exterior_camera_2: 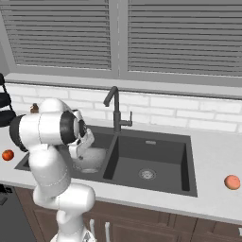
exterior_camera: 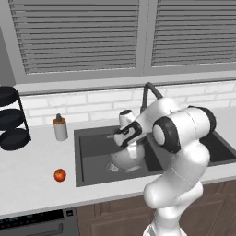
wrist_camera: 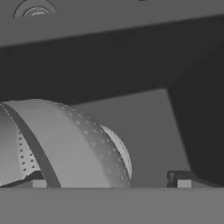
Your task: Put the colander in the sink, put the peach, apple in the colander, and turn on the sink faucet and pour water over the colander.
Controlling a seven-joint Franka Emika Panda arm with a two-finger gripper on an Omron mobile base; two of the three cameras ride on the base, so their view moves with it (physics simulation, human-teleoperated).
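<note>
The silver perforated colander (exterior_camera: 123, 160) lies tilted in the left basin of the dark sink (exterior_camera: 92, 150). My gripper (exterior_camera: 131, 147) hangs just above its rim. In the hand view the fingertips (wrist_camera: 181, 183) stand wide apart, open, with the colander (wrist_camera: 65, 144) low between them and nothing clamped. From the right I see the colander (exterior_camera_2: 93, 159) under my gripper (exterior_camera_2: 84, 149). The red apple (exterior_camera: 60, 175) rests on the counter left of the sink. The pale peach (exterior_camera_2: 231, 182) sits on the counter far right. The gooseneck faucet (exterior_camera_2: 115, 108) stands behind the sink divider, with no water running.
A soap dispenser (exterior_camera: 60, 128) stands on the counter behind the sink's left corner. A rack of black round dishes (exterior_camera: 11, 120) is at the far left. The right basin (exterior_camera_2: 151, 158) holds only its drain (exterior_camera_2: 147, 174). A tiled wall runs behind.
</note>
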